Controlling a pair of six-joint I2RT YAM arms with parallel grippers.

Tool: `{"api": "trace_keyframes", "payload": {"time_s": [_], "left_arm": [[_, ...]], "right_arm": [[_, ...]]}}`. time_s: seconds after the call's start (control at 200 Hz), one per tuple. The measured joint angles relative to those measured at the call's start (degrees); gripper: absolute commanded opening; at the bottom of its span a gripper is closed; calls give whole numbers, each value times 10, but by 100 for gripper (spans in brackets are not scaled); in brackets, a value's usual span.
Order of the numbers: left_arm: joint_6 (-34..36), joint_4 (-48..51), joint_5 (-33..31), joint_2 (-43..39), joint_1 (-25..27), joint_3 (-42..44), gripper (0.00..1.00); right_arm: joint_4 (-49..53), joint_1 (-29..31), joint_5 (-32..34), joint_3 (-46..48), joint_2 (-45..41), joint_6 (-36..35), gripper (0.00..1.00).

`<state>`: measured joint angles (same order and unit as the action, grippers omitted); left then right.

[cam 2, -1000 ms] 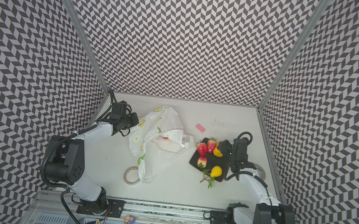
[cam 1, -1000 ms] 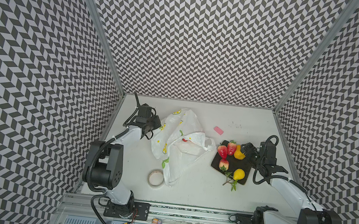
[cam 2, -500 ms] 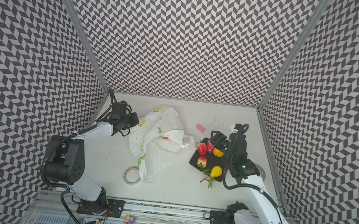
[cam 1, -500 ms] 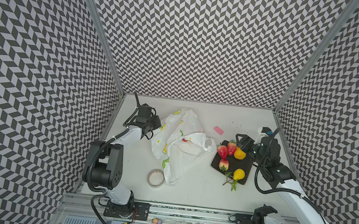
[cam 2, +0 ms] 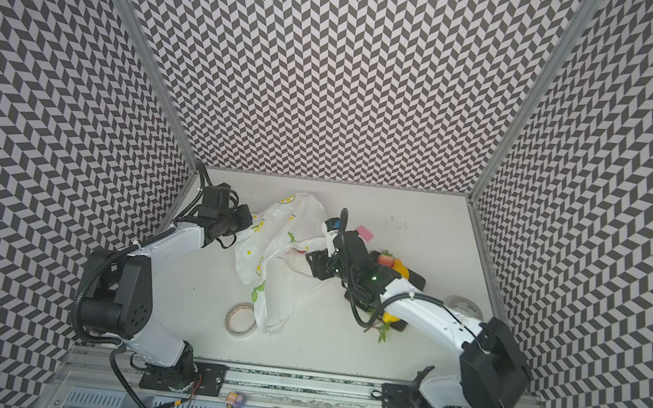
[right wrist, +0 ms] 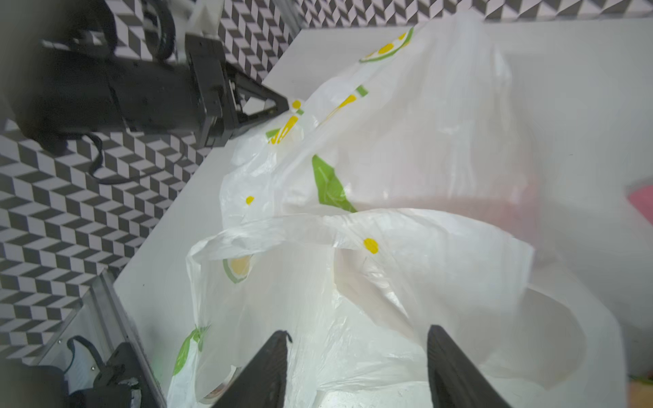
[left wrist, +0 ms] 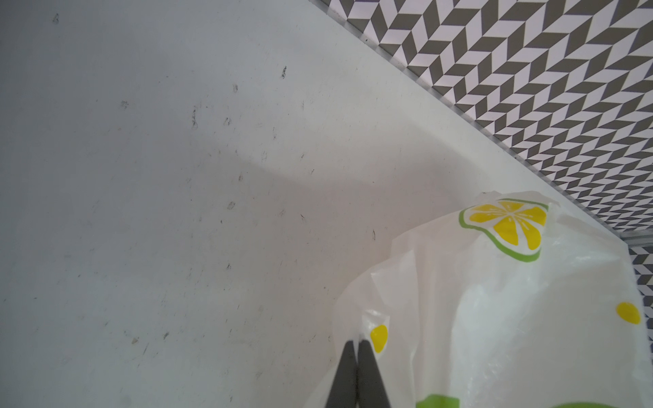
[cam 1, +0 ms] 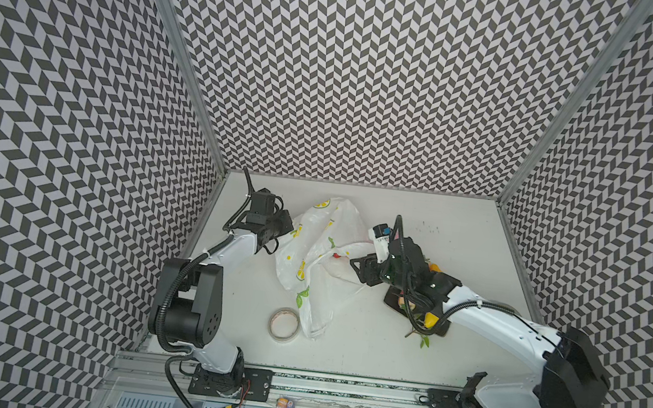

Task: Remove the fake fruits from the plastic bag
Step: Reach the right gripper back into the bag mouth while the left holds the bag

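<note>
Two robot hands work at a thin white plastic bag (cam 1: 339, 223) with yellow lemon pictures on it. It lies crumpled in the middle of the white bench (cam 1: 363, 343). The left hand (left wrist: 357, 344) is clenched on the bag's edge, on the side far from the tray. The right hand (right wrist: 357, 335) has its two fingers apart, with nothing between them. It hangs just over the bag's open mouth and points in.

Some shiny fake fruits (cam 2: 385, 258) already sit on a dark square tray (cam 2: 416, 281) under the right arm. One small red fruit (cam 1: 336, 256) looks to be in the bag. In a top view it shows just in front of the right hand, close but not touching.

I think the step now is reaching in for this red fruit. Next, the right hand needs to go a bit deeper, put a finger on each side of the fruit, and squeeze. The thin plastic could get pinched too, so it must aim well.
</note>
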<state>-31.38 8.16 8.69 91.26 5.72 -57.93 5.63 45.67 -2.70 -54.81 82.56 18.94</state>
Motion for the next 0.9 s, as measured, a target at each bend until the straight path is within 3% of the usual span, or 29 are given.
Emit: {"api": "trace_keyframes", "payload": {"time_s": [0.521, 0.901], "left_arm": [[1, 2, 0, 0, 3, 0, 0], [5, 9, 0, 0, 18, 3, 0]], "right_arm": [[-9, 25, -33, -127, 194, -48, 50], [-5, 25, 38, -254, 329, -43, 51]]}}
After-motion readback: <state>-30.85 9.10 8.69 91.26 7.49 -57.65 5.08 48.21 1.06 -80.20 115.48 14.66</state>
